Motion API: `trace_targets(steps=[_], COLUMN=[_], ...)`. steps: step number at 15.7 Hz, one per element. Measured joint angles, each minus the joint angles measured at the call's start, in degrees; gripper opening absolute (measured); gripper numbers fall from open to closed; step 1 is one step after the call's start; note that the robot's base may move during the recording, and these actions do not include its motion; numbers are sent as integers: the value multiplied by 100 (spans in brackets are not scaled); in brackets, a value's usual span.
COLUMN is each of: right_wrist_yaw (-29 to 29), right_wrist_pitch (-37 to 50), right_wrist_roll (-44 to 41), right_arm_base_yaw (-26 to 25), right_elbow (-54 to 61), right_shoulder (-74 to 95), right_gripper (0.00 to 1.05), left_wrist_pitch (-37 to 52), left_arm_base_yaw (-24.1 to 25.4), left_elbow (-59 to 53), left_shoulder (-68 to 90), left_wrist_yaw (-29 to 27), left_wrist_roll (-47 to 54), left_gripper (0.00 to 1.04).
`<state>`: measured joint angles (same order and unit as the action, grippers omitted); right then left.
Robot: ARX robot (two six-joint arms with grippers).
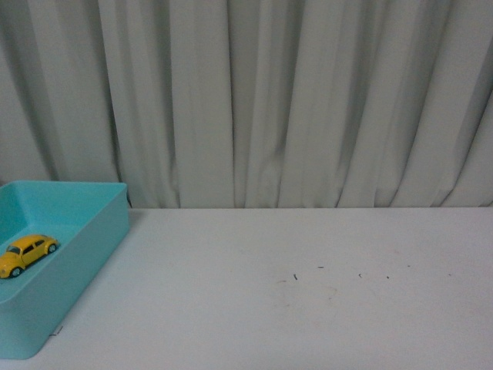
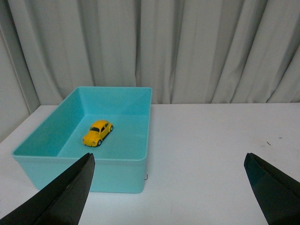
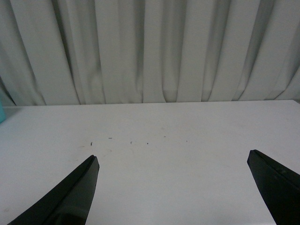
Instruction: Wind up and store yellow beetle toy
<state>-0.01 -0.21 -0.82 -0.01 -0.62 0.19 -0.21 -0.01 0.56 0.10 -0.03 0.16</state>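
The yellow beetle toy [image 1: 27, 253] stands on its wheels inside the teal box [image 1: 77, 262] at the table's left. It also shows in the left wrist view [image 2: 97, 132], on the floor of the box [image 2: 122, 176]. My left gripper [image 2: 168, 161] is open and empty, back from the box's near wall, well short of the toy. My right gripper [image 3: 172, 161] is open and empty above the bare white table. Neither arm shows in the front view.
The white table [image 1: 308, 293] has a few small dark specks [image 1: 295, 277] near its middle. A pale pleated curtain [image 1: 293, 100] hangs along the table's far edge. The teal box's edge shows at the far left of the right wrist view.
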Motion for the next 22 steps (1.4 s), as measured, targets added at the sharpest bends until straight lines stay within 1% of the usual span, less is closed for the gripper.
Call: trace_targets(steps=[22], right_wrist_yaw=[0], right_wrist_pitch=[2], right_wrist_roll=[2], right_arm_base_yaw=[0], right_elbow=[0], right_shoulder=[0], right_gripper=[98], left_wrist_pitch=[0], left_arm_base_yaw=[0], left_elbow=[0], left_shoulder=[0], left_wrist_yaw=[0], left_wrist_roll=[0], left_gripper=[98])
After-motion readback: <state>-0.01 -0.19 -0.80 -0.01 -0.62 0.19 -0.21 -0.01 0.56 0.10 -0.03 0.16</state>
